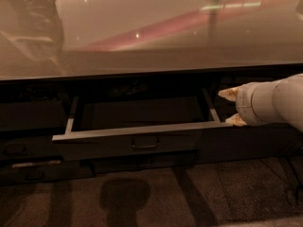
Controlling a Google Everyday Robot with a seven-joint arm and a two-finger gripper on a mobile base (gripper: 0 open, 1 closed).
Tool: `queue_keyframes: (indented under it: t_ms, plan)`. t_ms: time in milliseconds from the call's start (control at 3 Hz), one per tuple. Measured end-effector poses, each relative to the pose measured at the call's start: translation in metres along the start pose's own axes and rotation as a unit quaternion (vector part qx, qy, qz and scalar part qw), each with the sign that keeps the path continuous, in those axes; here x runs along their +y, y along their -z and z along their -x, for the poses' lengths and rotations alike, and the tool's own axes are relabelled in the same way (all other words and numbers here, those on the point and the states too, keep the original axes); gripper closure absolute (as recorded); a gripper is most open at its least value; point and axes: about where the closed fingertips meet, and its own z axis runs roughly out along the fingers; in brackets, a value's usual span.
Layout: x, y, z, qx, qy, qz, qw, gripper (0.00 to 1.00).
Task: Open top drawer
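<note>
Top drawer [113, 148] is open, sitting under the glossy pale countertop [156, 32] at centre-left of the view, with its front projecting out from the dark cabinet face towards the camera. Its long axis runs left-right, parallel to the counter edge, and in this view the right end sits slightly higher than the left. The opening faces up. The pale metal rim [142, 130] runs the full width along the top of the front, and the side rails [71, 117] run back under the counter. The inside reads dark and I can't make out any contents. The small rectangular pull handle [145, 143] is centred on the dark front, just below the rim, with nothing on it. The gripper [232, 107] comes in from the right edge on the white arm [279, 103] and points left at the drawer's right end. Its fingers are spread apart, one above the other, with nothing between them. The upper finger [229, 93] is beside the right rail. The lower finger [235, 121] is right at the rim's front right corner, and I can't tell whether it touches. More dark cabinet fronts [33, 171] sit below and to the left. On the dark floor [213, 193] a blob of shadow [124, 193] lies under the drawer.
</note>
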Motion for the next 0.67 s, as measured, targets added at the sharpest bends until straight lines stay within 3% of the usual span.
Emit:
queue_keyframes:
  t_ms: [667]
  plan:
    - [0.0000, 0.0000, 0.0000, 0.000, 0.000, 0.000, 1.0000, 0.88]
